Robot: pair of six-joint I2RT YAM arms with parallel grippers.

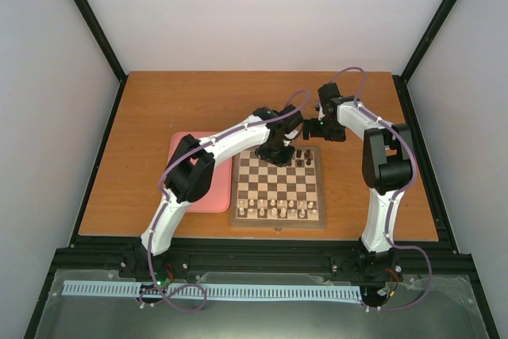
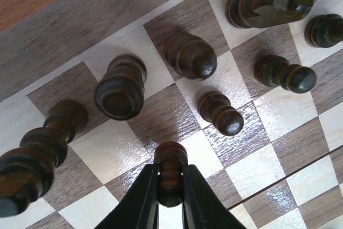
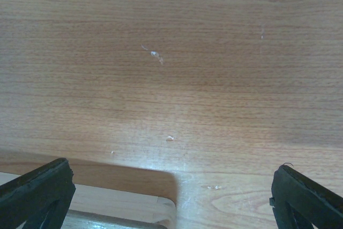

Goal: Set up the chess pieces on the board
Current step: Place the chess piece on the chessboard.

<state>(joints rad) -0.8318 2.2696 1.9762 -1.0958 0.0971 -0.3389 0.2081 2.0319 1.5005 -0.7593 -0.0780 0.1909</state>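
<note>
My left gripper (image 2: 170,174) is shut on a small dark pawn (image 2: 170,154), its fingers pinching the pawn's neck above a light square of the board (image 2: 252,170). Several other dark chess pieces (image 2: 120,87) stand around it on the far rows, some of them also pawns (image 2: 220,112). From above, the left gripper (image 1: 278,152) hangs over the far edge of the board (image 1: 277,225), with dark pieces (image 1: 302,156) to its right. My right gripper (image 1: 311,129) is open beyond the board's far right corner. Between its spread fingers (image 3: 37,191) lie only bare table and the board corner (image 3: 123,207).
Pale cream-white pieces (image 1: 274,210) fill the board's two near rows. A pink tray (image 1: 221,194) lies left of the board, partly under the left arm. The wooden table (image 1: 159,109) stretches to the back and sides, framed by black posts and white walls.
</note>
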